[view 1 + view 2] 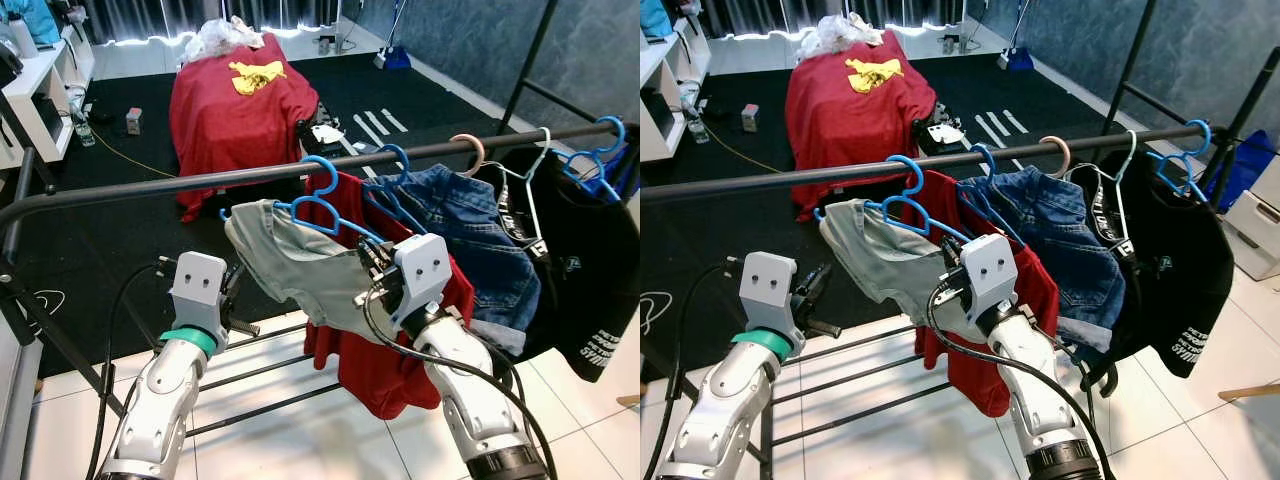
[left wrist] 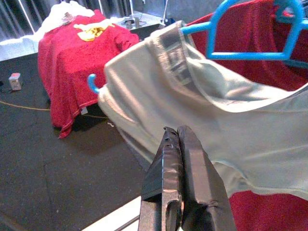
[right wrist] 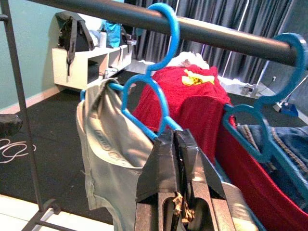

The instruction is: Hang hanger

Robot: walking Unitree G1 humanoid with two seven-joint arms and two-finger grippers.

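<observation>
One blue hanger [image 3: 161, 103] (arm clamped by right gripper [image 3: 174, 144]) hooks the rail [image 3: 202, 31].

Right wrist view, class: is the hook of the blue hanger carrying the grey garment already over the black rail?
Yes. The blue hanger's hook curls over the black rail, with the grey garment draped below.

A black clothes rail [image 1: 180, 182] crosses the scene, carrying from left to right a grey garment [image 1: 290, 262] on a blue hanger [image 1: 322, 205], a red garment [image 1: 372, 372], denim jeans [image 1: 470, 235] and a black T-shirt [image 1: 580, 270].
</observation>
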